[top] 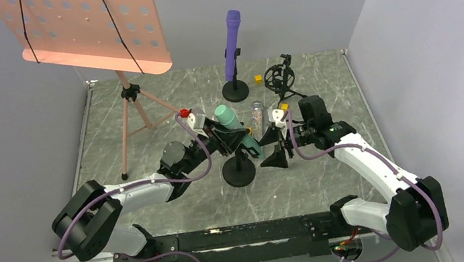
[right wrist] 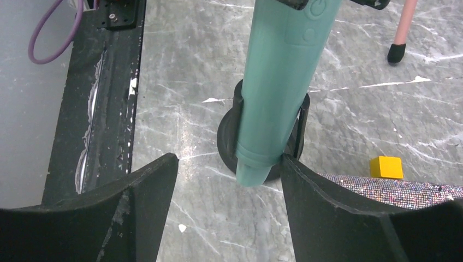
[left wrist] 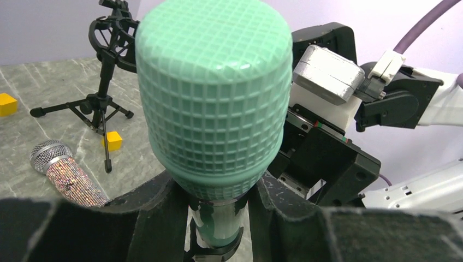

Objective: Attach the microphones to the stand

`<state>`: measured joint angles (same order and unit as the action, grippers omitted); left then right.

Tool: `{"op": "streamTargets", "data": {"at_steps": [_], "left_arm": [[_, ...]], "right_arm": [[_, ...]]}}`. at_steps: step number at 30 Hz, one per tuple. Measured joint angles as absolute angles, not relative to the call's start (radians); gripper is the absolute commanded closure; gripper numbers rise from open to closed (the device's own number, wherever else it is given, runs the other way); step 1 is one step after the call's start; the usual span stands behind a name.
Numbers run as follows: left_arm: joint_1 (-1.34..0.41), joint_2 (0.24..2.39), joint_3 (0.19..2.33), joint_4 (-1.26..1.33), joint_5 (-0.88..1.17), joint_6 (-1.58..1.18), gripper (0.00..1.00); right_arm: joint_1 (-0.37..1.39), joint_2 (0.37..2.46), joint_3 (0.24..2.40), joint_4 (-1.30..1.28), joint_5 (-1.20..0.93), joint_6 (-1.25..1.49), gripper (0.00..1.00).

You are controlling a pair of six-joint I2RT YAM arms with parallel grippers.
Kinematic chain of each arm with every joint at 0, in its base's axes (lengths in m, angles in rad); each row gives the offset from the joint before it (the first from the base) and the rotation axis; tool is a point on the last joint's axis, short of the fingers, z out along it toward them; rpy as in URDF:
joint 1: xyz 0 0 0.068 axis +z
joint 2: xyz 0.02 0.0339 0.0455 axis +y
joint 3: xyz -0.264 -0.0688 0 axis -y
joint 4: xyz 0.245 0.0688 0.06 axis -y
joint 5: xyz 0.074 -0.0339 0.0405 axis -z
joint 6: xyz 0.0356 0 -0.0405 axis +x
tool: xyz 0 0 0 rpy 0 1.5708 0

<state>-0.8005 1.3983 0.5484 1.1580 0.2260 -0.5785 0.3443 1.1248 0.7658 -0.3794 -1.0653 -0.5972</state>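
Note:
The mint green microphone (top: pixel 236 130) leans over the round-base stand (top: pixel 239 172), its lower body sitting in the stand's clip (right wrist: pixel 299 123). My left gripper (top: pixel 220 136) is shut on its body just under the grid head (left wrist: pixel 213 93). My right gripper (right wrist: pixel 229 180) stands open just short of the mic's tail end (right wrist: pixel 256 172), with nothing between its fingers; its right fingertip (right wrist: pixel 292 164) is close beside the clip. The purple microphone (top: pixel 232 43) stands upright in a stand at the back. The glittery copper microphone (top: pixel 257 117) lies on the table.
A black tripod stand with a shock-mount ring (top: pixel 280 77) is at the back right. Small yellow cubes (top: pixel 258 79) (right wrist: pixel 386 167) lie near it and by the glittery mic. A pink music stand (top: pixel 128 111) fills the back left. Grey walls close both sides.

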Motion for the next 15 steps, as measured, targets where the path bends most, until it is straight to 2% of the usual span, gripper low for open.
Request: {"op": "streamTargets", "data": {"at_steps": [15], "left_arm": [[-0.802,1.419,0.591,1.085,0.317,-0.486,1.00]], "right_arm": [[0.185,1.066,0.801,-0.527,-1.083,-0.720,0.25]]}}
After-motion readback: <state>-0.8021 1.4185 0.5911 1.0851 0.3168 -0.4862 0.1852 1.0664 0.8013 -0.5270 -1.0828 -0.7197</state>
